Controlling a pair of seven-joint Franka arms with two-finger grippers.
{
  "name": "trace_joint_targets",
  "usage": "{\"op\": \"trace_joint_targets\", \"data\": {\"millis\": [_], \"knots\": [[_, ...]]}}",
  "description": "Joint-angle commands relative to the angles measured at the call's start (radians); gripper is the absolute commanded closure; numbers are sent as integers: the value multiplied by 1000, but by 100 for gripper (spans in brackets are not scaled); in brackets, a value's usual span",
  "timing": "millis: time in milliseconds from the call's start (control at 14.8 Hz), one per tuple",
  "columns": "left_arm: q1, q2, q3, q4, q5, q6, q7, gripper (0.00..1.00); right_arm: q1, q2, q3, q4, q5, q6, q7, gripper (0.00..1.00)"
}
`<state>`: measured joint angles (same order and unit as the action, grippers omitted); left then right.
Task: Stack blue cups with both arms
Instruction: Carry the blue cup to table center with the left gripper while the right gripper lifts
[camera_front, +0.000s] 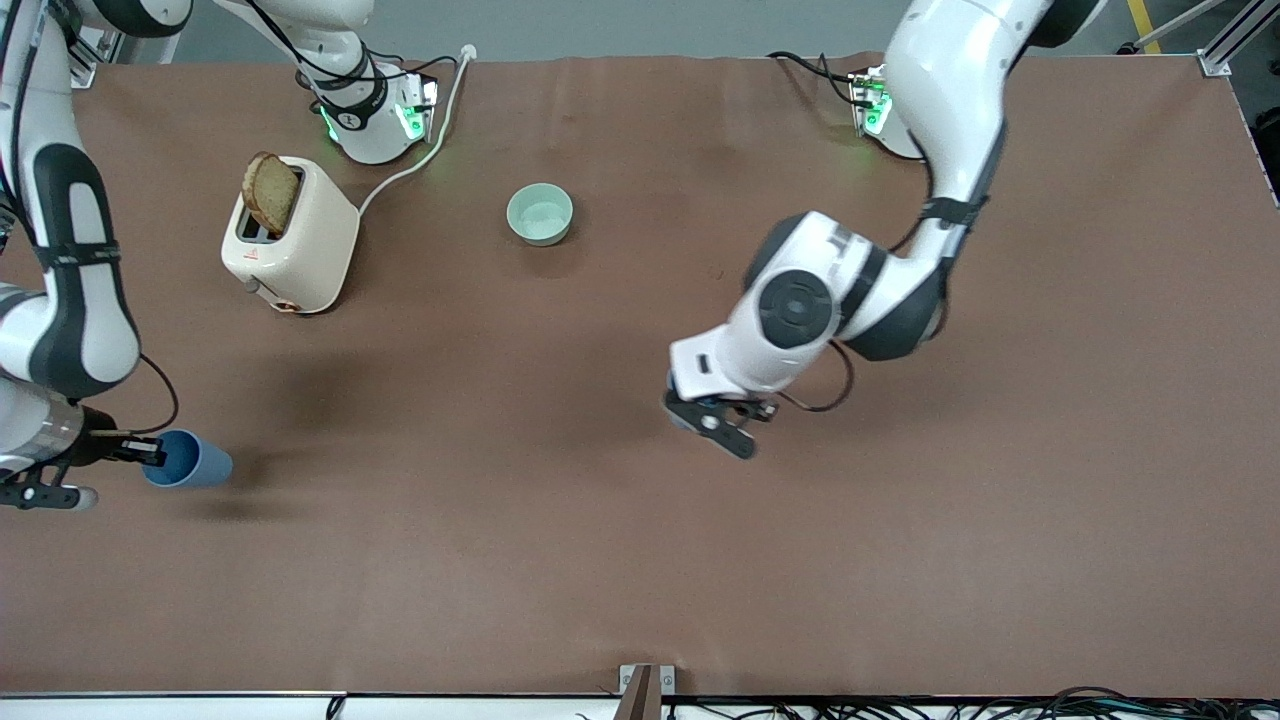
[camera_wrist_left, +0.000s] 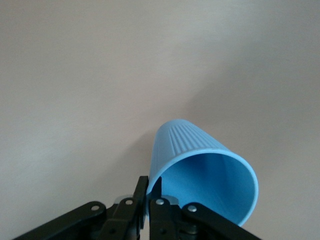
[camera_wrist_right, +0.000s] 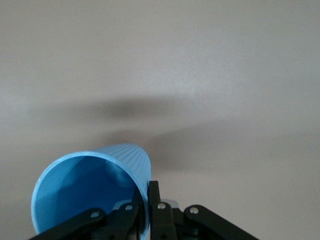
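Both arms have a blue cup apiece, each pinched by its rim. The right gripper (camera_front: 150, 455) is up over the right arm's end of the table, its jaws closed tight on the wall of one blue cup (camera_front: 188, 460), which lies tipped on its side in the air with its mouth toward the wrist. From the right wrist view the fingers (camera_wrist_right: 154, 197) meet on the rim, one inside and one outside.

The left gripper (camera_front: 722, 428) hangs over the middle of the table. Its jaws are likewise clamped on the lip of the other blue cup (camera_wrist_left: 202, 175) (ribbed on the outside, as the left wrist view shows). From the front camera that second cup is mostly hidden under the wrist; I think only a sliver shows.

On the table (camera_front: 900, 560), a cream toaster (camera_front: 290, 240) with a slice of bread (camera_front: 270, 192) sticking up stands near the right arm's base, and a mint-green bowl (camera_front: 540, 213) sits beside it toward the centre.
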<state>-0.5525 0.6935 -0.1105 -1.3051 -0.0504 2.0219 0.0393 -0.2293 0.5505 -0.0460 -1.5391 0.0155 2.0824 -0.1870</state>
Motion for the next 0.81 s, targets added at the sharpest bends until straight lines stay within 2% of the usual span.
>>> {"op": "trace_joint_targets", "data": {"millis": [0, 271, 406, 542, 609, 677, 745], "knots": [[-42, 56, 8, 38, 9, 38, 39, 99, 25, -124, 5, 4, -2, -152, 53, 99], [-106, 119, 9, 37, 10, 156, 40, 98, 96, -294, 6, -4, -2, -327, 150, 99], [-107, 126, 9, 33, 10, 161, 37, 90, 139, -369, 6, -9, -2, -398, 198, 99], [-125, 133, 9, 27, 12, 161, 25, 69, 175, -437, 6, -18, -2, -458, 222, 99], [-127, 130, 9, 27, 14, 159, 17, 41, 185, -463, 6, -18, -2, -479, 224, 99], [-127, 120, 9, 27, 15, 153, 16, 0, 186, -486, 8, -18, 0, -504, 225, 99], [-126, 97, 9, 27, 14, 141, 16, 0, 188, -509, 8, -18, 0, -525, 225, 99]]}}
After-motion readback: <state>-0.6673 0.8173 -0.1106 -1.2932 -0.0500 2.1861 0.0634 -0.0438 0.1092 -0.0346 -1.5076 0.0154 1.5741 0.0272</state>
